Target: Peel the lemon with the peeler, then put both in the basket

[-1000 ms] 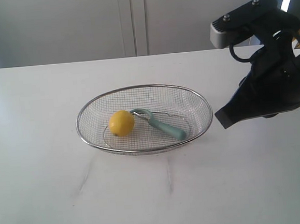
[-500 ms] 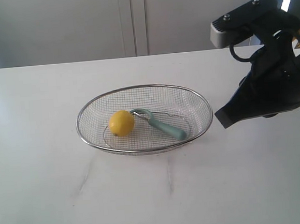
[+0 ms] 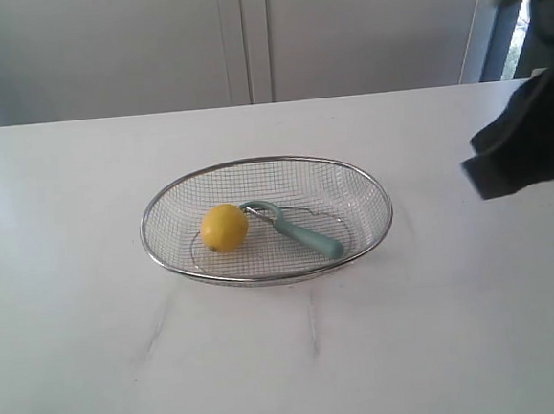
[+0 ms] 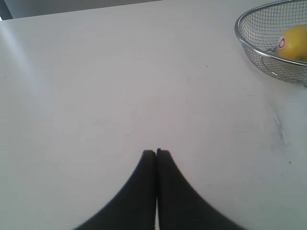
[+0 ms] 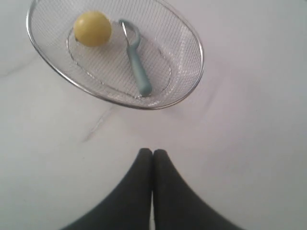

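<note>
Right gripper (image 5: 152, 152): fingers pressed together and holding nothing, hanging over bare table (image 5: 249, 143) just outside the basket (image 5: 194, 36). Left gripper (image 4: 157, 152): likewise pressed together and empty, well apart from the basket, which shows only at the corner of its view. In the exterior view the right arm (image 3: 526, 144) is a dark blur at the edge.

The lemon (image 3: 224, 227) lies inside the basket, with the peeler (image 3: 293, 230) beside it, its curved head against the fruit and its handle running toward the near right rim.

We judge the placing done. Whether any skin has come off we cannot tell, as the faces shown look smooth and whole. To finish well, we would keep both arms high and clear of the light wire rim, which a brush could shift.

A small round red-and-white sticker (image 4: 282, 43) sits on the lemon, its print too small to read. We find no other writing.
</note>
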{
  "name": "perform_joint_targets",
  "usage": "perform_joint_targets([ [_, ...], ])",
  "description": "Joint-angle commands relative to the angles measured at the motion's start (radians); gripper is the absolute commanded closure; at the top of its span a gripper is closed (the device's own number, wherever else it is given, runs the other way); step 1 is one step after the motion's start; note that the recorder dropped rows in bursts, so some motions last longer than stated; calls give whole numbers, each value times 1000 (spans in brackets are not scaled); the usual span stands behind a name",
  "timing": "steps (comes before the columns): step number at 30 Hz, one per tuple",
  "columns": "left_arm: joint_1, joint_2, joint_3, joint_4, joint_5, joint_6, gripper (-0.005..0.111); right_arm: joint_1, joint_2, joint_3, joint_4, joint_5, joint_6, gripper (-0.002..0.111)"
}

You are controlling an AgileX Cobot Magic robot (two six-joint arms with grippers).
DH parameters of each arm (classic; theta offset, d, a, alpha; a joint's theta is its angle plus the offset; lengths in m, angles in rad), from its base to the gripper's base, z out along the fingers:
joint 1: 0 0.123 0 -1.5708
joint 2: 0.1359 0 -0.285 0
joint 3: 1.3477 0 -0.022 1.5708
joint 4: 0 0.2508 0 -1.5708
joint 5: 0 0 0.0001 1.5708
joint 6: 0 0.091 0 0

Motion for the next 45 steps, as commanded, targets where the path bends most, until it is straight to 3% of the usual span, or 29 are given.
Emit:
perform_joint_targets([
  [1, -5, -5, 1, -3, 5, -6, 107, -71, -163, -2, 0, -6, 0, 108],
  [9, -5, -5, 1, -3, 5, -6, 107, -347, -497, -2, 0, -6, 0, 108],
  [14, -5, -5, 1, -3, 5, -6, 107, -452, -645, -2, 0, -6, 0, 108],
  [21, -5, -5, 1, -3, 5, -6, 107, -458, -788, -2, 0, -6, 0, 108],
  [34, -5, -5, 1, -3, 5, -6, 107, -456, -792, 34, 0, -7, 0, 108],
  [41, -5, -5, 1, -3, 5, -6, 107, -456, -792, 183, 0, -5, 0, 108],
  [45, -5, -5, 1, -3, 5, -6, 107, -456, -792, 394, 0, -80, 0, 108],
])
